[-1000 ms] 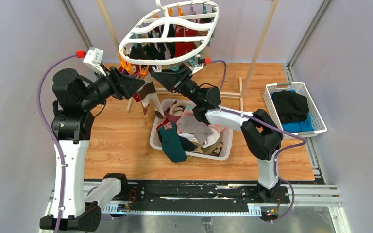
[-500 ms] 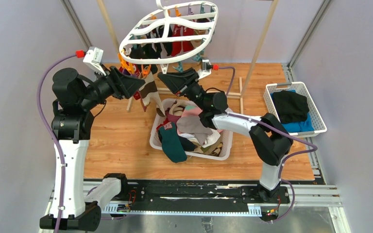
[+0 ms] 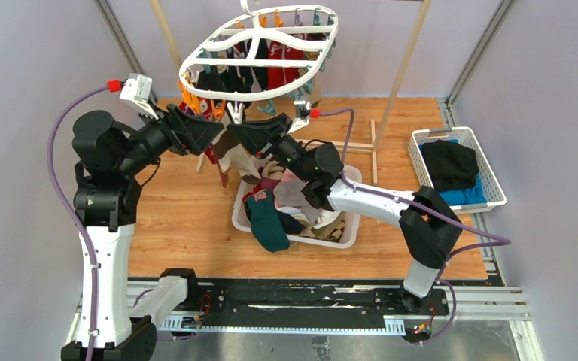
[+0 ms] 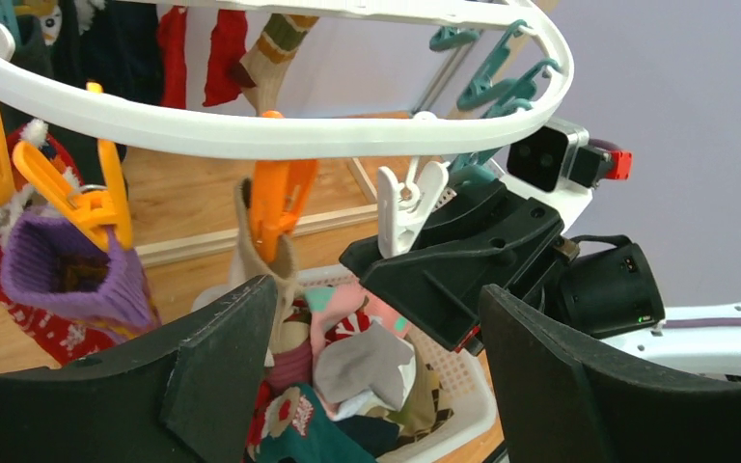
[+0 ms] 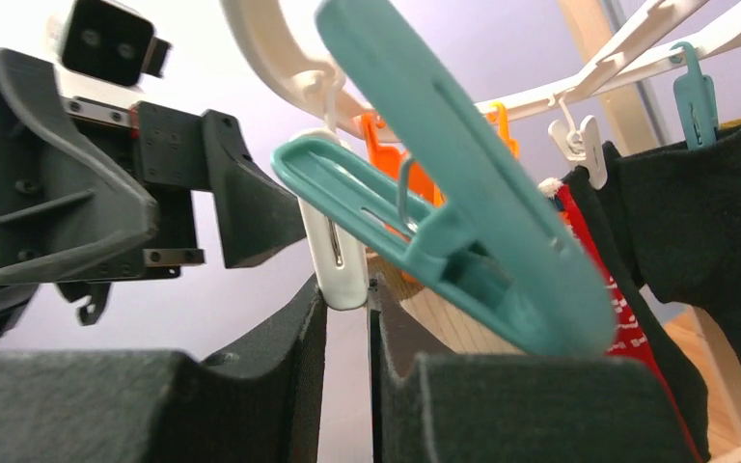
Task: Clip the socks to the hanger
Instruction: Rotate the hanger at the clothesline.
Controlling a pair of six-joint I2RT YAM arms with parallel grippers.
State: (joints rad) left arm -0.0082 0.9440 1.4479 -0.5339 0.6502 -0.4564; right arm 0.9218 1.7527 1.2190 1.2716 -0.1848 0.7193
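Up under the hanger now, both arms nose to nose. The left gripper stands wide apart, holding nothing. A beige sock dangles straight down between its fingers from an orange clothespin, close to one finger, though contact is hard to call. The right gripper is drawn almost together, and the lower tip of a white clothespin sits in that narrow slit — nipped, by the look of it. That pin hangs upright off the rim, with no sock in it.

Here is the relation that matters: the loose socks lie heaped in the white basket, directly below the two grippers and a little toward the bases. The right arm reaches out above the heap with its fingers on the pin, so the free left gripper looks the better candidate to drop down — a judgement only.

In the way: a big teal clothespin slants right across the right wrist view, beside the white one. A purple sock hangs just to the side of the left fingers, and dark socks crowd the far pins.
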